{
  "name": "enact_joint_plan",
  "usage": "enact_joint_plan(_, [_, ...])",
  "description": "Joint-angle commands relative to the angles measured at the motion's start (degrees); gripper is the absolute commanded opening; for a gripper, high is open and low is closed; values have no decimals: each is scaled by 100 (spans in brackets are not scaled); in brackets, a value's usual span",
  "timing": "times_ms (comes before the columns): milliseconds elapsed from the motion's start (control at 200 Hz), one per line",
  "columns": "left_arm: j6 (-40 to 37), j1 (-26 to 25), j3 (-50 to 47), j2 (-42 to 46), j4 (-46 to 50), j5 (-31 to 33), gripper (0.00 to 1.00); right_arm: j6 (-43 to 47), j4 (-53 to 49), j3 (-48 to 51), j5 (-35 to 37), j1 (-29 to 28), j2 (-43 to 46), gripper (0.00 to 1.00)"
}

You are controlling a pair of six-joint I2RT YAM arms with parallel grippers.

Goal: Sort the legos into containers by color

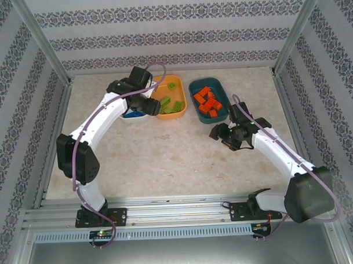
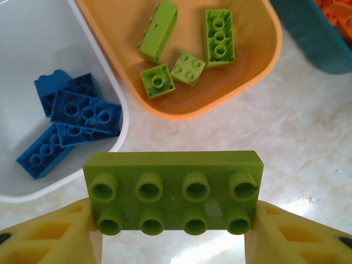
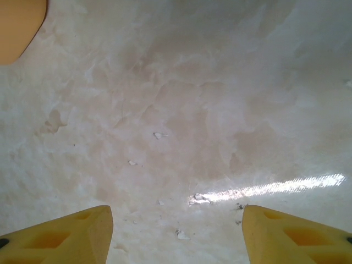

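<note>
My left gripper is shut on a lime green flat lego, gripped at its two short ends, studs facing the camera. It hangs over the table just in front of the white container and the orange container. Blue legos lie in the white one, green legos in the orange one. From above, the left gripper is between these two containers, and orange legos fill the teal container. My right gripper is open over bare table, nothing between its fingers.
The three containers stand in a row at the back of the marble-patterned table. My right gripper hovers in front of the teal container. A corner of the orange container shows in the right wrist view. Patterned walls and metal posts enclose the table.
</note>
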State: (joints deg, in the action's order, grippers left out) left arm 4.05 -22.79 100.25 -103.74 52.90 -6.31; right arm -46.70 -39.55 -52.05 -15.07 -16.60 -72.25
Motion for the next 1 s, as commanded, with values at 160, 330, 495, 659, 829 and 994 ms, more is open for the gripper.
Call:
enact_joint_plan(160, [466,65,994,-769,70,-520,59,-398,-312,550,121,-516,501,64])
enact_joint_plan(330, [602,66,1778,-1327,52,-669,59,-658,-464,845,239,-830,798,64])
enact_joint_plan(495, [741,69,2221,-1701,-46,-767,59,-937,-501,1157,242,-1070,1036,64])
enact_joint_plan(659, [866,73,2526,-2000,-144,-846,59,-1219,-445,1407,229,-1370,1074,64])
enact_joint_plan(829, [948,68,2866,-2302,-214,-868,59,-1380,-330,1522,126,-1656,799,65])
enact_joint_plan(994, [964,67,3122,-2548,-219,-867,59,-1256,-392,1376,55,-1741,487,66])
